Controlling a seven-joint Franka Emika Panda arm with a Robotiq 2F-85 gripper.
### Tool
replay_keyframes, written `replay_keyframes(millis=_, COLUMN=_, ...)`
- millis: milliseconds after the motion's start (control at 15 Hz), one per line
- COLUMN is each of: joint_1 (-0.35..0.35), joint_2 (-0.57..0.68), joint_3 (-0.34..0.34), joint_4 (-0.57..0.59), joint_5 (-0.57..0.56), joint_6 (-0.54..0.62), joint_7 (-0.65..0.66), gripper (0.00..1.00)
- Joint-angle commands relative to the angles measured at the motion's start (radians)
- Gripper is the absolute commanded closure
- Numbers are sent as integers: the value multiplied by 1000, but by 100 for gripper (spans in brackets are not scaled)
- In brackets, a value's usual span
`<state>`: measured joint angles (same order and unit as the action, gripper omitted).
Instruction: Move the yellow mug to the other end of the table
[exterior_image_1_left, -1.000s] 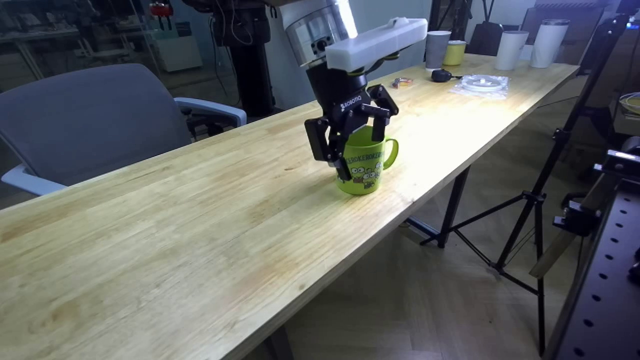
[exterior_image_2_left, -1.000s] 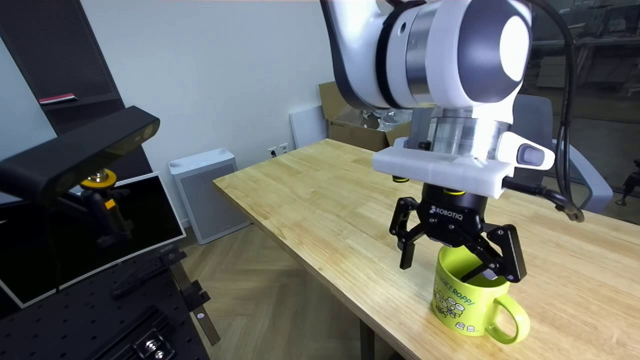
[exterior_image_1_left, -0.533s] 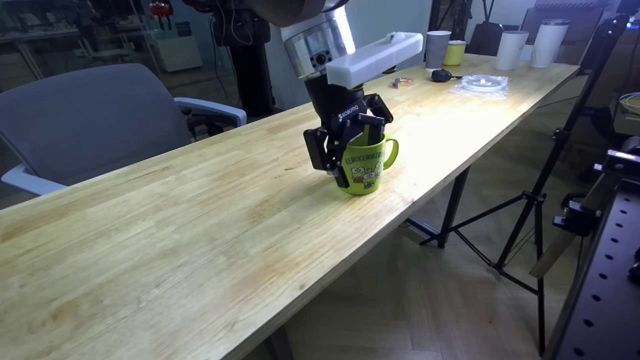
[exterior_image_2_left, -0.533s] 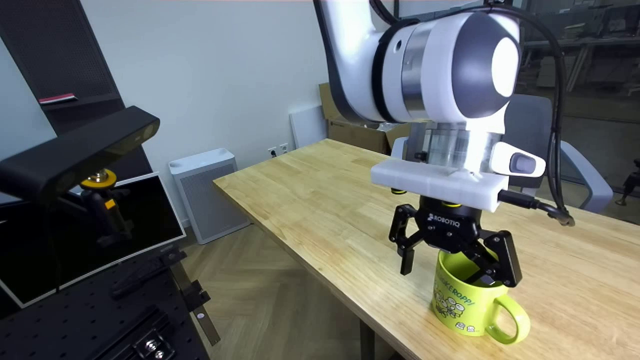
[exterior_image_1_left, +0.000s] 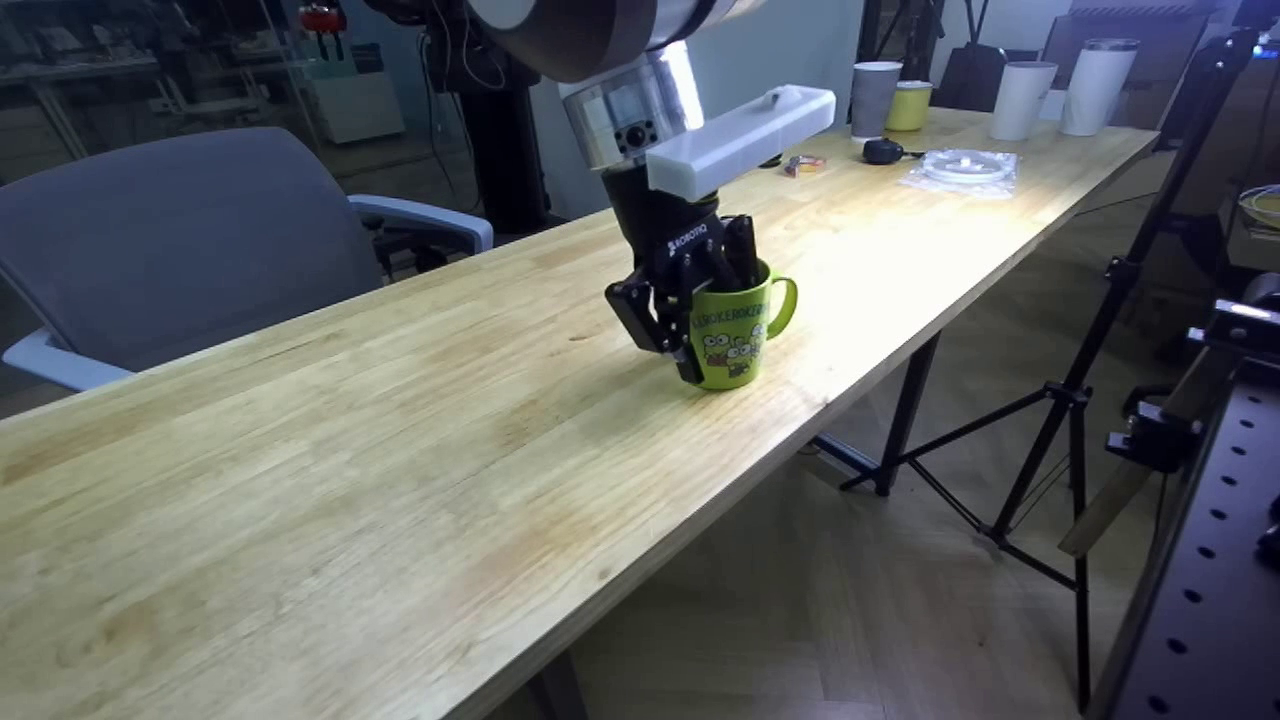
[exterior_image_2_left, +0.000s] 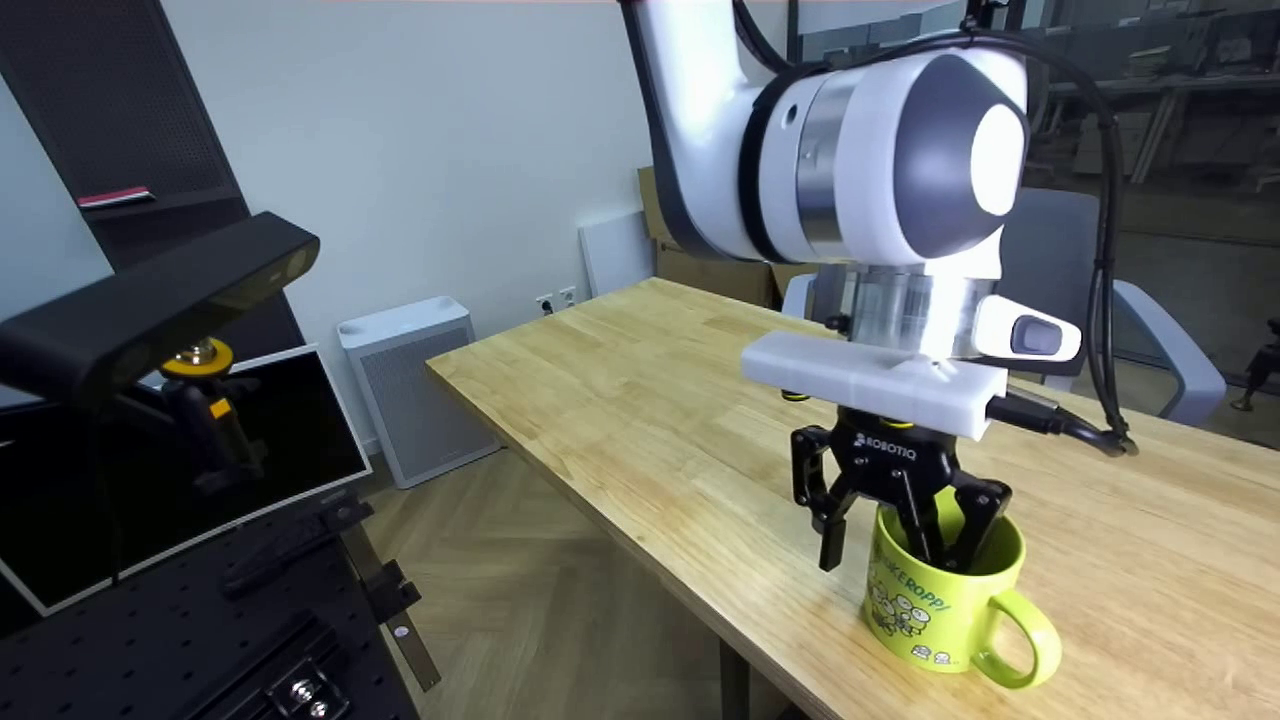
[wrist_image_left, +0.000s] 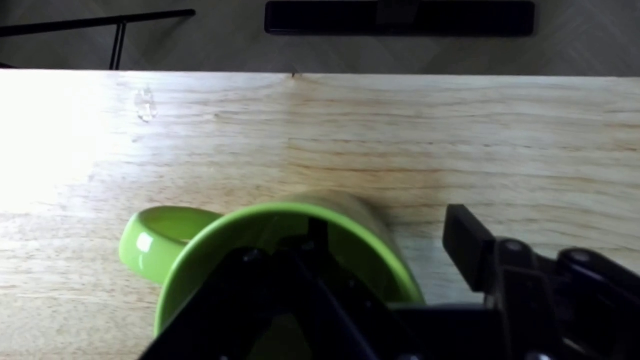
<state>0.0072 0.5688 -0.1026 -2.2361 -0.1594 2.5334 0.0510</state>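
Claw spread | one finger outside yellow mug, other inside | mug upright on table

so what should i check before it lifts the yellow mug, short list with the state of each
1. Yellow mug upright on the table: ok.
2. Inner finger in the mug, outer finger outside it: ok.
3. Handle out of the grip: ok, it is on the far side of the mug from the outer finger.
4. Gripper shut on the mug: not ok, the wrist view shows a gap between mug and outer finger.
5. Nothing in the mug: cannot tell, the gripper hides the bottom.
6. Destination end: cannot tell which is meant; a gray cup and pale yellow cup stand near one end.
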Motion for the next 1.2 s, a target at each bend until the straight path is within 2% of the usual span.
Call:
replay_keyframes(millis=0, joint_1=15, joint_2=13, joint_3=-12, joint_4=5, joint_5=-6, joint_6=6, joint_7=34, gripper=67)
replay_keyframes(millis=267, joint_1=15, joint_2=2, joint_3=-15, joint_4=17, joint_5=0, joint_6=-16, joint_7=43, gripper=95)
replay_keyframes(millis=400, joint_1=19, joint_2=-6, joint_3=-18, joint_4=21, joint_5=0, joint_6=-20, joint_7=52, gripper=100)
replay_keyframes(millis=533, joint_1=22, joint_2=-13, joint_3=-18, joint_4=26, joint_5=2, joint_6=-26, joint_7=60, gripper=97)
replay_keyframes(millis=1133, joint_1=37, joint_2=-59, joint_3=-15, joint_4=48, joint_5=6, joint_6=-44, joint_7=87, gripper=97)
